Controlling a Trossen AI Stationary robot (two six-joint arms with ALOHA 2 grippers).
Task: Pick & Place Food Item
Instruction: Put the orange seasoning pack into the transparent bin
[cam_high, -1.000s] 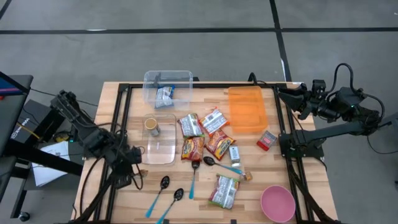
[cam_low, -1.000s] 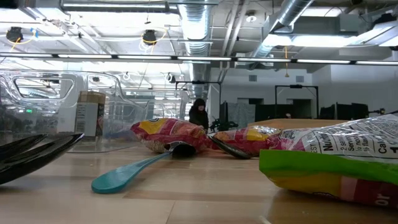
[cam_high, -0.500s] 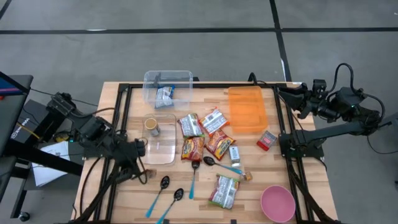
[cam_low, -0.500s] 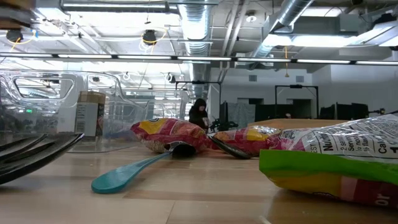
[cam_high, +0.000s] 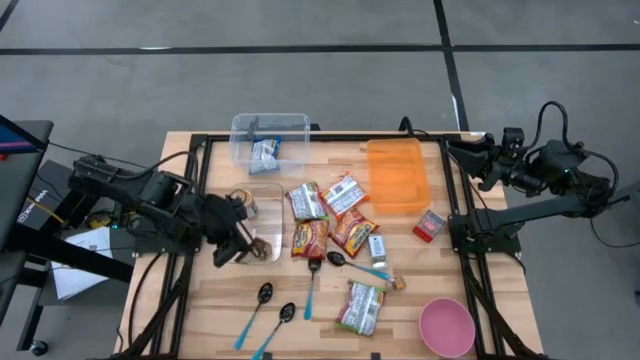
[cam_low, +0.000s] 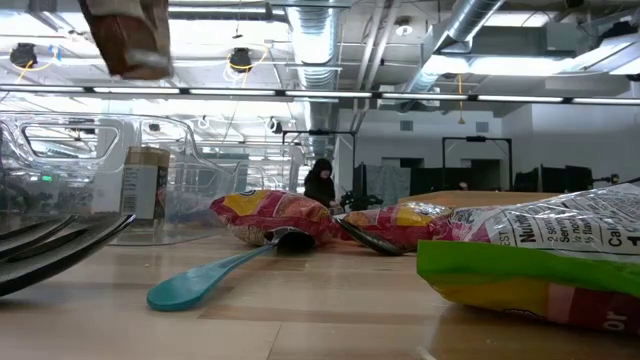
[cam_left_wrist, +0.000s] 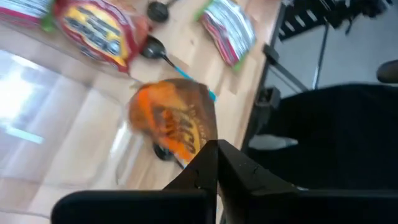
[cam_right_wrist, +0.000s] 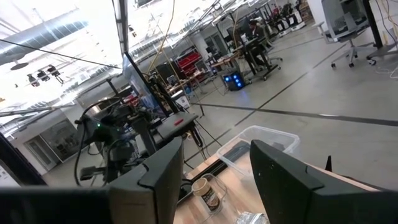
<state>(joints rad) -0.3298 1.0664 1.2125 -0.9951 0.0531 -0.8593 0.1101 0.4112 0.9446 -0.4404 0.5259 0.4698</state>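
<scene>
From the low view, nearest the lens lies a green-edged snack bag (cam_low: 540, 262), then a teal spoon (cam_low: 205, 276) and red-yellow packets (cam_low: 272, 215) farther back.

An orange-brown food packet (cam_low: 128, 36) hangs in the air at the upper left of that view; its holder is out of frame there.

The left wrist view supplies this: the left gripper (cam_left_wrist: 211, 163) has its fingers pinched on the food packet (cam_left_wrist: 176, 121), above the clear lid (cam_left_wrist: 43, 130).

The high view places the left gripper (cam_high: 240, 245) over the clear lid (cam_high: 262, 238), beside the cup (cam_high: 243, 201).

The right gripper (cam_high: 478, 163) waits at the table's far right edge, beyond the orange lid (cam_high: 398, 175), fingers parted with nothing between them in the right wrist view.
</scene>
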